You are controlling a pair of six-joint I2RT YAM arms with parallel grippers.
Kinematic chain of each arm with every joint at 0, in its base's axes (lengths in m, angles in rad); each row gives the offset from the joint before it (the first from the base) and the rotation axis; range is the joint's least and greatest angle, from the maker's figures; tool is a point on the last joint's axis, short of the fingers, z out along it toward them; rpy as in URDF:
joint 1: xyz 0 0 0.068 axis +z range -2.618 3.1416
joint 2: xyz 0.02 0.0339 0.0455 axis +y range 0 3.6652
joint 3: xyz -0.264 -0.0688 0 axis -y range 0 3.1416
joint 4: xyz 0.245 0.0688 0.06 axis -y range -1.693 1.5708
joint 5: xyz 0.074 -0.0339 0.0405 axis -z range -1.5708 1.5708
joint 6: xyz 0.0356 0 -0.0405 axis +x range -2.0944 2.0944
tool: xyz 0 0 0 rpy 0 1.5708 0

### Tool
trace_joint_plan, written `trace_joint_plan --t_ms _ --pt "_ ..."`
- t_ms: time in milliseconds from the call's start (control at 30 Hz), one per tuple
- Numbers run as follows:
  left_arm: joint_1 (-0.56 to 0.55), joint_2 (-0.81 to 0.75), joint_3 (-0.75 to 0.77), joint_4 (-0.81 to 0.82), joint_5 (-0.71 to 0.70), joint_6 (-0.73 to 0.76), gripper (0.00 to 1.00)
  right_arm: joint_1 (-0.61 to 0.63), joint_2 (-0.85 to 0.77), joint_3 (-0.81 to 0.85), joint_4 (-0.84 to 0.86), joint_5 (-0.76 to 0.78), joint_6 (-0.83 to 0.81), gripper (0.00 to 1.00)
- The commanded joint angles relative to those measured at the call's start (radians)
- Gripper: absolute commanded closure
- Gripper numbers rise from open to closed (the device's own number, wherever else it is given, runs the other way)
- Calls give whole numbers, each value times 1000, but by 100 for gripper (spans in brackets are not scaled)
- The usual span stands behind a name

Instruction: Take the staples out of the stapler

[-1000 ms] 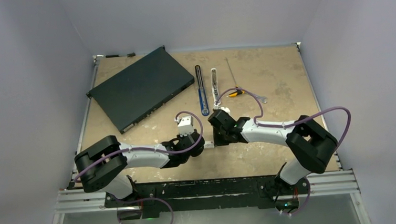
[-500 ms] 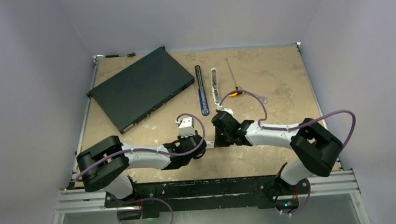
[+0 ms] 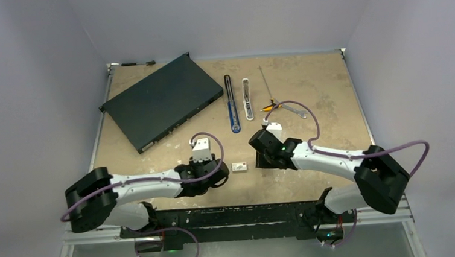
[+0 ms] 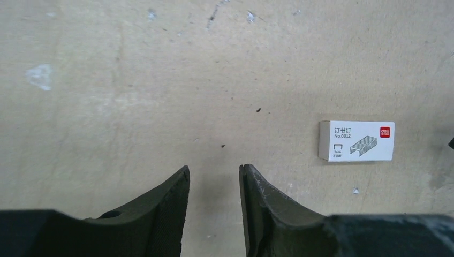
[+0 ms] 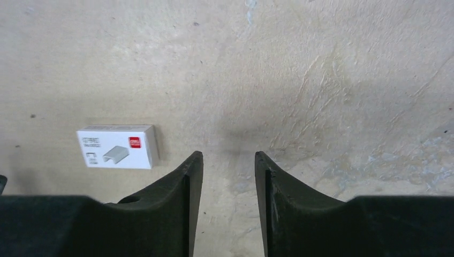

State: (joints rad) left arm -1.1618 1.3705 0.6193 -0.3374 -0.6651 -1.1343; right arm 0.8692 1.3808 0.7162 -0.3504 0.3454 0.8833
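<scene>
Left gripper [image 4: 214, 171] and right gripper [image 5: 228, 157]: both released, empty. Small white cardboard box [image 3: 238, 167] lies on beige counter [image 3: 321, 79] between them. Black-and-blue stapler bar [image 3: 231, 104] and white-silver stapler bar [image 3: 246, 100] lie well beyond.

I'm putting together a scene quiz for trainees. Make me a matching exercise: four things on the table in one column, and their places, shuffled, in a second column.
Things:
1 white box
2 black-and-blue bar
3 white-silver bar
4 black case

Places:
a far left, lying askew
b right one of two parallel bars
c near side, between the left gripper and the right gripper
d left one of two parallel bars

Pairs: 1-c, 2-d, 3-b, 4-a
</scene>
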Motion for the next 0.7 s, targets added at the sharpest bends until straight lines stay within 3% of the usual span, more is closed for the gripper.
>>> trace_joint_plan --t_ms 0,200,333,433,667 --pt "-4 -168 16 -188 -97 -14 59 -32 -90 7 -29 13 3 51" --pt "-3 -369 72 -337 -147 23 44 -284 -195 -15 75 -243 -162 42" --pt "-3 -536 143 -485 -195 17 20 -395 -333 -21 137 -398 -204 30" --pt "-3 -652 188 -560 -219 38 10 -397 -445 -13 122 -373 -200 17" --pt "-3 -826 231 -644 -238 106 5 -398 -742 20 -20 -149 -190 7"
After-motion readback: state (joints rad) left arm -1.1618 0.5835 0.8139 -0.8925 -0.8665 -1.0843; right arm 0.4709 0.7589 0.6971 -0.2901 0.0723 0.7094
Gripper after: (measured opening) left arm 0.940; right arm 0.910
